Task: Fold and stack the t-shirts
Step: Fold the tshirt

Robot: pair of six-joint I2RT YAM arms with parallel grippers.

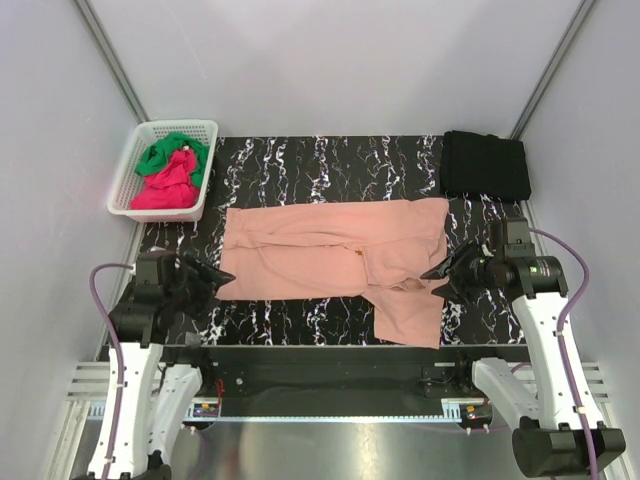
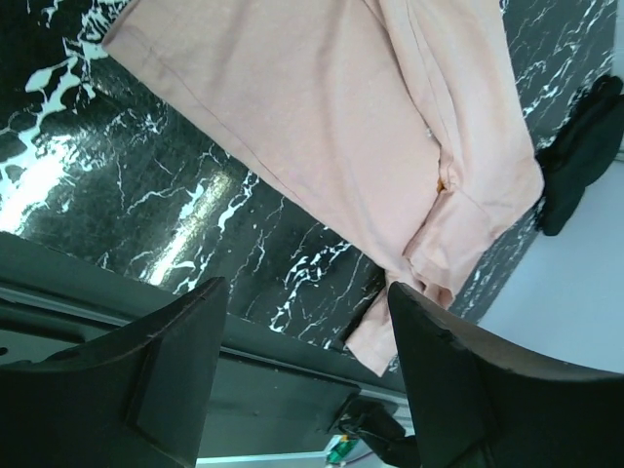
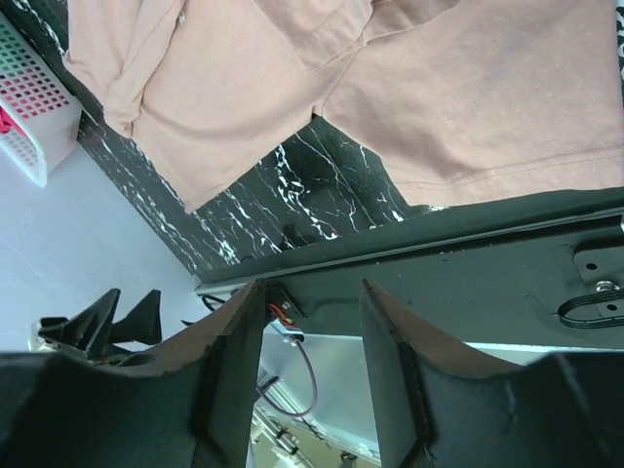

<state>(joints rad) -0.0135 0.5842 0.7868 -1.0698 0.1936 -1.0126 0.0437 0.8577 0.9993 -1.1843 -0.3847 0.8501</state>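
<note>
The marbled table (image 1: 300, 320) carries the work: the salmon-pink t-shirt (image 1: 330, 250) lies across its middle, partly folded lengthwise, with one flap (image 1: 408, 315) reaching towards the near edge on the right. A folded black t-shirt (image 1: 485, 165) sits at the far right corner, and we judge it to be the base of the stack. The white basket (image 1: 125, 190) at the far left holds the green t-shirt (image 1: 170, 152) and the magenta-red t-shirt (image 1: 165, 190). The left gripper (image 2: 307, 288) hovers at the pink shirt's left end and the right gripper (image 3: 312, 285) at its right end – both released, jaws apart, nothing between them. For a clean next fold, we advise taking the flap at its hem corners, pinching all cloth layers together, lifting only enough to clear the surface, and laying it square over the body before smoothing the creases near the middle.
</note>
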